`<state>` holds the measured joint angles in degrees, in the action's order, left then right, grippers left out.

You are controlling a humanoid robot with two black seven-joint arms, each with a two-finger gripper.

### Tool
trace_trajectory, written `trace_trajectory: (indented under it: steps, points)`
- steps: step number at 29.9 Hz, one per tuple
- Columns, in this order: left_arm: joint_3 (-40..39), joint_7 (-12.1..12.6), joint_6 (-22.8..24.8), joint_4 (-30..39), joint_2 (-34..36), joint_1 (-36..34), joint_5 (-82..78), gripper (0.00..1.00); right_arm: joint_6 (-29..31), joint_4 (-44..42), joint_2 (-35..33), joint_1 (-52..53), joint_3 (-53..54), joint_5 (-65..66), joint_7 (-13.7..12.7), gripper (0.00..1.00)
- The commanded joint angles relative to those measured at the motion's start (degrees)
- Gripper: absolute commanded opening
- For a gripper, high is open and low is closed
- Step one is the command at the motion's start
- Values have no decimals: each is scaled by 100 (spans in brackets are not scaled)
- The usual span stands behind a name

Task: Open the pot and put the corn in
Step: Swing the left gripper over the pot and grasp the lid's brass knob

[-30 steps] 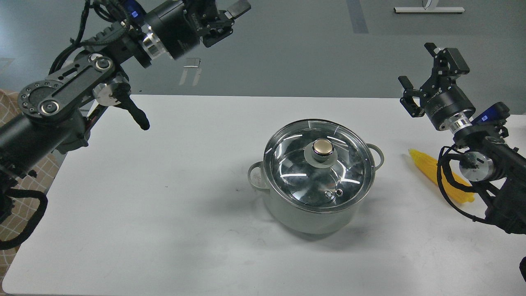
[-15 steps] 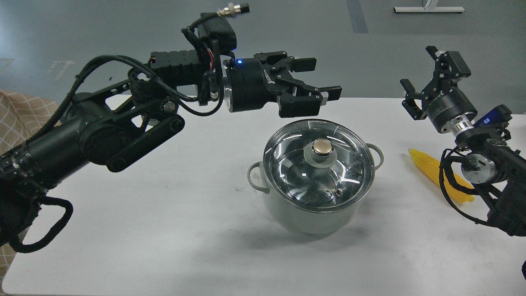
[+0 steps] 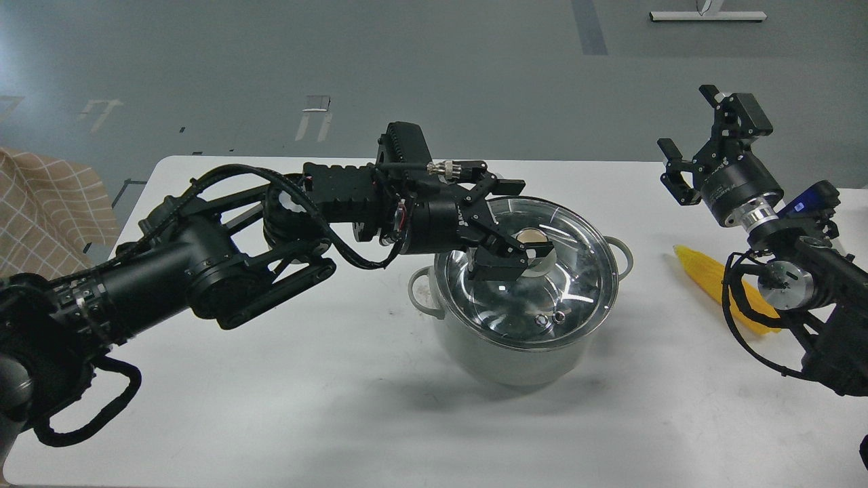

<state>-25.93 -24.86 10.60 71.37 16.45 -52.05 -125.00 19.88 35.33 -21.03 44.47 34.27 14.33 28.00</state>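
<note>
The pale grey-green pot (image 3: pixel 505 356) stands at the middle of the white table (image 3: pixel 271 407) with its glass lid (image 3: pixel 576 271) on. My left gripper (image 3: pixel 521 225) is open and lies low over the lid's left half. Its fingers reach on either side toward the gold knob (image 3: pixel 537 238), which it partly hides. The yellow corn (image 3: pixel 698 270) lies on the table to the right of the pot, partly behind my right arm. My right gripper (image 3: pixel 688 120) is open and empty, raised above the table's far right, apart from the corn.
The pot's loop handles stick out at left (image 3: pixel 419 293) and right (image 3: pixel 624 254). A checked cloth (image 3: pixel 47 203) hangs beyond the table's left edge. My left arm stretches across the left half of the table.
My left gripper has swung from high at the far left, rightward and down onto the lid, its fingers now by the knob. My right gripper has barely moved. Pot, lid and corn are unmoved.
</note>
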Motion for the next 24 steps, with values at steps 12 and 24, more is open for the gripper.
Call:
trace_trajectory:
  steps: [12,24]
  points:
    - [0,8,3,-290,-221,301,0,88,-2,-8,20,-8,0,17,0,100]
    - [-52,61,-93,-326,-212,406,0,9,-20,-8,20,-26,0,17,0,100]
